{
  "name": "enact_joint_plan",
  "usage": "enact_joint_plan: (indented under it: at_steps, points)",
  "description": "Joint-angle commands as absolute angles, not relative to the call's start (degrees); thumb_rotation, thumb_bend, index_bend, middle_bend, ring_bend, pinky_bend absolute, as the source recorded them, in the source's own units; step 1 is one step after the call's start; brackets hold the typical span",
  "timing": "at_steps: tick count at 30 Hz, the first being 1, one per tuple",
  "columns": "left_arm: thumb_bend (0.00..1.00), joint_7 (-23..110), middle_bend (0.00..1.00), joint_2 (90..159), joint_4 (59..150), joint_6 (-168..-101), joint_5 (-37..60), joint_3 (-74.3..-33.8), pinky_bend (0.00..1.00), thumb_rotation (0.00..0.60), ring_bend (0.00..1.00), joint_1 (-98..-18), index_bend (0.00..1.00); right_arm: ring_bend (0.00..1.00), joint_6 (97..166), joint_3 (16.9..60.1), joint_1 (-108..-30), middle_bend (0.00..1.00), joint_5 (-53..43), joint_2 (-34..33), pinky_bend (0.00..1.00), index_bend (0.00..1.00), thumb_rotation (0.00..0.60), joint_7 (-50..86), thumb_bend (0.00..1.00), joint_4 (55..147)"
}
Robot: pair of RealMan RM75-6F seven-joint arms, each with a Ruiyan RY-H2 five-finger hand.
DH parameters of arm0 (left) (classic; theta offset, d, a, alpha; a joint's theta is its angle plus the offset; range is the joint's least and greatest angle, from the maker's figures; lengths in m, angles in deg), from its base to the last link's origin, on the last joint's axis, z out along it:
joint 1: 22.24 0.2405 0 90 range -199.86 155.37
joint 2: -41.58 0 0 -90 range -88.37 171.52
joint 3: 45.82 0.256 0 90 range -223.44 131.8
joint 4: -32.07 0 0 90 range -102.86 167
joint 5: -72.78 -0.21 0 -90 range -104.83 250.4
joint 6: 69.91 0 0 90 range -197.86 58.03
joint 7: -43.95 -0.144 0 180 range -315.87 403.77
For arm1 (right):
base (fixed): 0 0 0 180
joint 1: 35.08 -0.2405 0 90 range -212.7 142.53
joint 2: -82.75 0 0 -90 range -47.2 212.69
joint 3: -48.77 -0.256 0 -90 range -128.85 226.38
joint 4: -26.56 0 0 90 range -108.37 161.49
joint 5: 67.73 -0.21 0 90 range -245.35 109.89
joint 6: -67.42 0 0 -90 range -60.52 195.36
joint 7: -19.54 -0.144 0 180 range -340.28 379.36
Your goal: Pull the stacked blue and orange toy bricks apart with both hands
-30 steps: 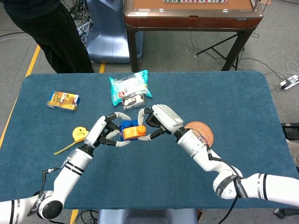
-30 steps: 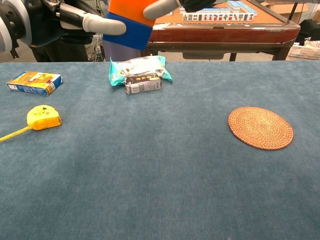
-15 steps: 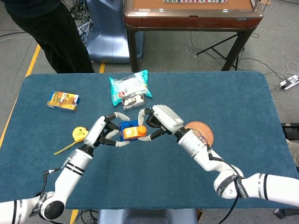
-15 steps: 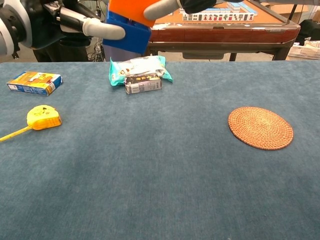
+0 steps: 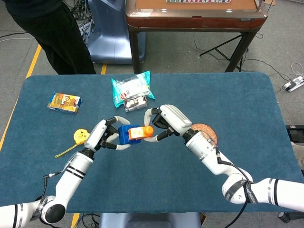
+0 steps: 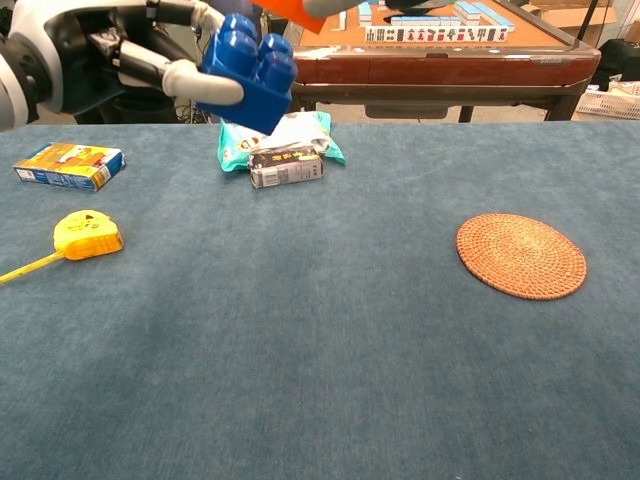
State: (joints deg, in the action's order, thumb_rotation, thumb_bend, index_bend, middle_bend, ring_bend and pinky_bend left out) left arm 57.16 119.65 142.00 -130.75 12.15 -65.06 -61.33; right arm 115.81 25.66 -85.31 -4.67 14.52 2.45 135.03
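Only chest view shows blue brick (image 6: 246,72) studs bared.

blue table (image 5: 247,109); mat (image 6: 521,255); tape measure (image 6: 87,233)

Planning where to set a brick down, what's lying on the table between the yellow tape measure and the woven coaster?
Nothing: in the chest view, bare blue table runs from tape measure to coaster.

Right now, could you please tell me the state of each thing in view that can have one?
blue brick: held in the air by the left hand, studs bare, off the orange brick.
orange brick: held by the right hand, lifted clear.
snack bag: lying flat, sealed.
tape measure: on the table, tape partly pulled out.
small box: closed, lying flat.
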Motion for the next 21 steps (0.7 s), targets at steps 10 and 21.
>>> enact_joint_plan:
  at_steps: [10, 21]
  points:
    - [0.01, 48.3, 1.0, 122.01, 138.06, -129.17, 15.58, -61.58, 1.0, 0.6, 1.0, -62.72, 0.92, 1.0, 119.1, 32.58, -83.71, 1.0, -6.98, 11.97, 1.0, 0.69, 0.6, 15.2, 0.52, 128.15]
    - [0.01, 42.24, 1.0, 125.84, 133.61, -126.8, 22.27, -61.22, 1.0, 0.6, 1.0, -65.62, 0.49, 1.0, 118.52, 37.3, -85.14, 1.0, -11.54, 3.44, 1.0, 0.46, 0.6, 26.61, 0.23, 118.05]
